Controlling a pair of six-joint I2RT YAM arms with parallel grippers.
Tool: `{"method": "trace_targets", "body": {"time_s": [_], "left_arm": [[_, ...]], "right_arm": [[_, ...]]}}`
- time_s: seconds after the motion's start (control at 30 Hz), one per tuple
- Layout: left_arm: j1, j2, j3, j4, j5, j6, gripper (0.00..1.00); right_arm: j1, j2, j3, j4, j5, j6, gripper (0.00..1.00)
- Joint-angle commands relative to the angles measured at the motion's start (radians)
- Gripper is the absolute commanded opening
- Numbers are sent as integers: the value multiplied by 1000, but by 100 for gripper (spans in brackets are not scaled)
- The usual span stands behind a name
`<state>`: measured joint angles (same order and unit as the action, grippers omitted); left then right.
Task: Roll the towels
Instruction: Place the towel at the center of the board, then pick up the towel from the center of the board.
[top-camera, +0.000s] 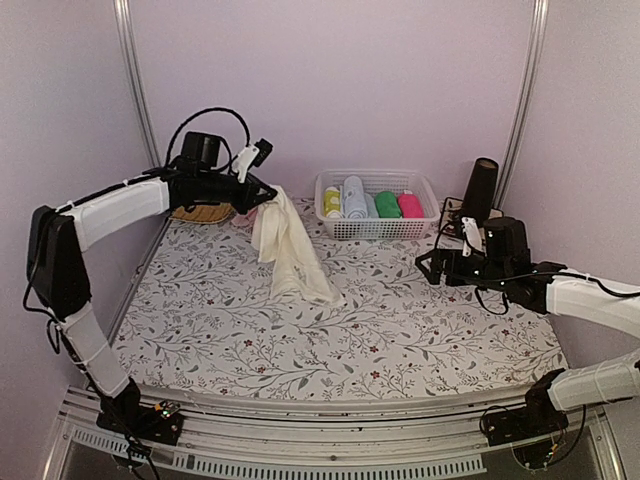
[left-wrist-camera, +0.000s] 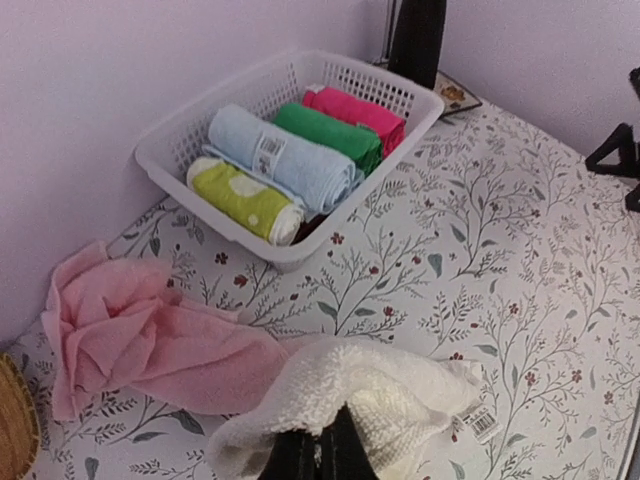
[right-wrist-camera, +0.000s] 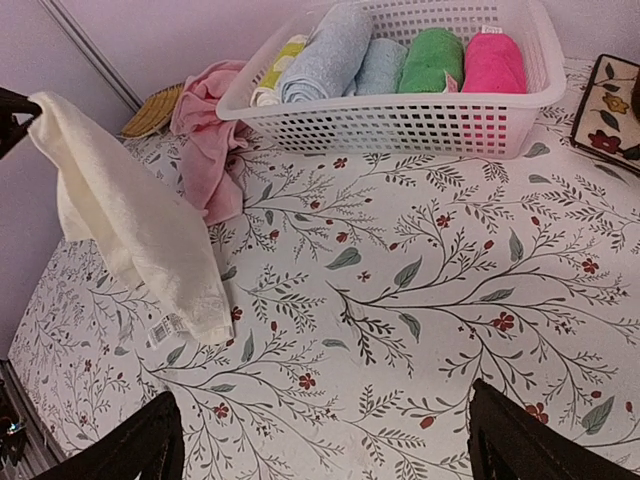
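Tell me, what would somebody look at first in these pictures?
The cream towel catches the eye first: it dangles from the left gripper over the flowery table. Behind it, by the back wall, a white basket holds five bright rolled towels. A crumpled pink towel lies on the table beside the basket.

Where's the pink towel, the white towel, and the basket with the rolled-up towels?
pink towel (left-wrist-camera: 140, 340), left wrist view, the middle of the crumpled heap.
cream towel (right-wrist-camera: 140, 225), right wrist view, the middle of the hanging cloth.
basket (right-wrist-camera: 400, 125), right wrist view, its front wall.
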<state>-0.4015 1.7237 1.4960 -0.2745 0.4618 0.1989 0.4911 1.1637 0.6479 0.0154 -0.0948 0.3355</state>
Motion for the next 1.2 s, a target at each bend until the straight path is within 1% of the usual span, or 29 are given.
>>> {"method": "trace_targets", "body": {"time_s": [0.0,0.1,0.3,0.5,0.63,0.73,0.83,0.97,1.07,1.1,1.17], "left_arm": [[-35,147,11,3,-108,10,0],[-47,282,87,-45,-124,8,0],[-53,524,282,-194,-108,-18,0],[-63,680,408,-298,-137,-32,0],[-66,754,463,-331,-197,-51,0],[-65,821,531,-349,-287,-71,0],[-44,888,630,-362,-370,-100,0],[3,974,802,-383,-433,-139,0],[36,1009,900,-384,-418,-144,0],[45,1003,911,-380,-393,-144,0],[55,960,884,-371,-308,-139,0]], "right_arm": [[7,-29,18,-6,35,-10,99],[7,-38,18,-10,51,-10,99],[7,-59,15,-21,83,-12,99],[7,-72,14,-24,107,-13,99],[8,-69,16,-25,109,-10,99],[7,-64,17,-23,114,-11,99],[8,-63,17,-26,121,-13,99],[8,-56,18,-25,134,-16,99],[8,-43,22,-27,138,-17,99],[8,-39,24,-27,136,-18,99],[7,-35,25,-25,123,-22,99]]}}
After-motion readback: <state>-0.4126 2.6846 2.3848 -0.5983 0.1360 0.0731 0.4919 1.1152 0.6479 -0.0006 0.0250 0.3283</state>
